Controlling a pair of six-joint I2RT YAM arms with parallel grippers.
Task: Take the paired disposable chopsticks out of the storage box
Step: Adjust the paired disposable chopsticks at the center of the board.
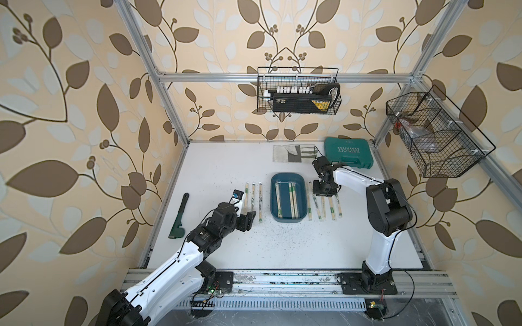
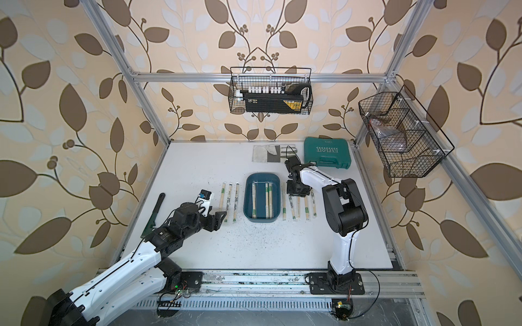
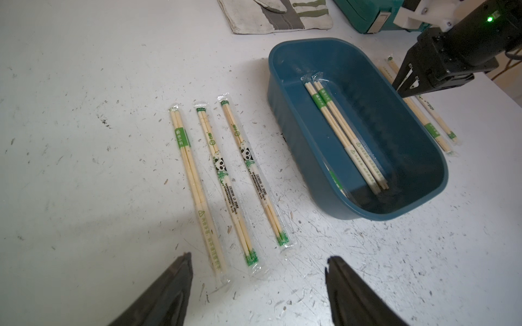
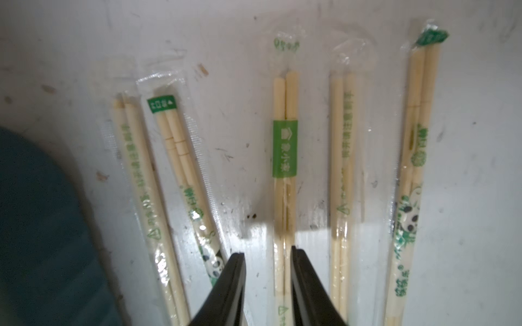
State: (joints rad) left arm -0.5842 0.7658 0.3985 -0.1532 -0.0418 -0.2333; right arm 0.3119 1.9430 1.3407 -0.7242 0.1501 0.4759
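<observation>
Top views: the storage box point(image 1: 288, 220) is a shallow teal-blue plastic tray with rounded corners and smooth walls, at mid-bench point(image 1: 226, 158). A few paired disposable chopsticks point(image 1: 292, 201) lie flat inside it, lengthwise: thin pale-wood sticks in clear sleeves. On the bench, three pairs point(image 1: 260, 203) lie at the box's 9 o'clock and five pairs point(image 1: 310, 206) at its 3 o'clock, all roughly parallel to the box. The left end effector point(image 1: 250, 220) is at the box's 8 o'clock, by the near ends of the three pairs. The right end effector point(image 1: 324, 194) is low over the five pairs. A dark green pipe wrench point(image 1: 178, 218) lies farther out at 9 o'clock.

Left wrist: the left end effector point(image 3: 258, 256) has two matte black tapered fingers point(image 3: 172, 288), wide apart, nothing gripped. Ahead lie the three pairs point(image 3: 220, 165): crinkled glossy film, green bands, two with panda print. The bench is white, scuffed and speckled.

Right wrist: the right end effector point(image 4: 267, 251) has black wedge fingers point(image 4: 226, 288) narrowly apart, straddling a green-banded pair point(image 4: 285, 149) in the middle of the five. Bare bench shows between one finger and the sleeve, so it is not clamped. The storage box point(image 4: 42, 225) is a blurred teal curve beside the row.
</observation>
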